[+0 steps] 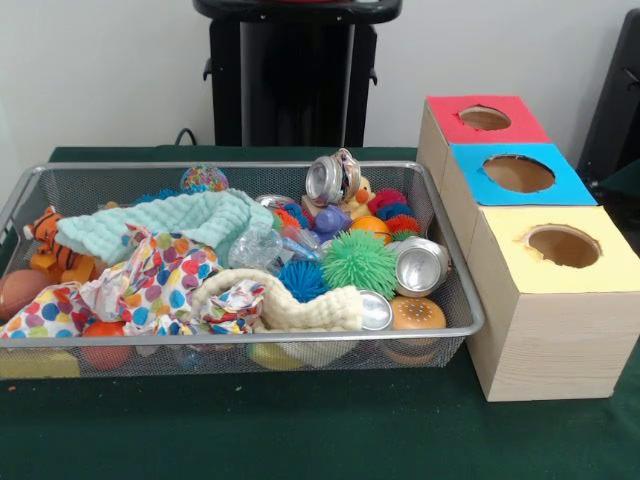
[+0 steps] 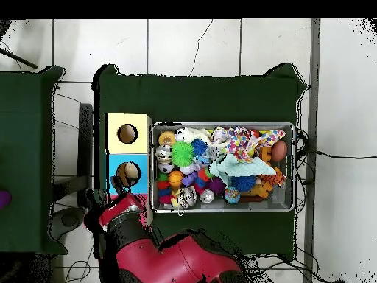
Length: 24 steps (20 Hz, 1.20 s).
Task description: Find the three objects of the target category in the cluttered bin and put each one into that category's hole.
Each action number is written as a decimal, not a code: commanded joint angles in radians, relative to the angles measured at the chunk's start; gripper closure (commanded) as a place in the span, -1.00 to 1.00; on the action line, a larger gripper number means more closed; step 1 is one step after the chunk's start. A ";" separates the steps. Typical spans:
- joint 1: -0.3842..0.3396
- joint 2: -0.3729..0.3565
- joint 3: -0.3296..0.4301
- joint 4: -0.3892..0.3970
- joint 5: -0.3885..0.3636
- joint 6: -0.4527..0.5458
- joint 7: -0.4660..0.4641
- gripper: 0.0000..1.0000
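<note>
The wire mesh bin (image 1: 300,337) stands on the green table, full of toys and cloths; it also shows in the overhead view (image 2: 221,124). One crushed clear bottle (image 1: 254,246) lies in the middle of the bin, partly under a mint towel (image 1: 170,226). A second clear crinkled piece (image 1: 303,240) shows just right of it. Other bottles are hidden. My arm (image 2: 169,258) is folded back beside the bin in the overhead view. Its wrist end and gripper (image 2: 121,210) lie over the red box, outside the bin. The front view shows no gripper.
Three wooden boxes with holes stand beside the bin: red (image 1: 485,118), blue (image 1: 518,173), yellow (image 1: 563,245). Silver cans (image 1: 330,178) (image 1: 420,265), a green spiky ball (image 1: 358,262), a polka-dot cloth (image 1: 150,285) and a cream cloth (image 1: 290,300) cover the bin's contents.
</note>
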 commanded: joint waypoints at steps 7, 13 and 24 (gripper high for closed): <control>-0.030 0.062 0.043 0.046 -0.020 0.056 0.203 -1.00; -0.027 0.067 0.036 0.042 -0.019 0.061 0.198 -1.00; -0.085 0.171 0.035 0.012 -0.089 0.075 0.139 -1.00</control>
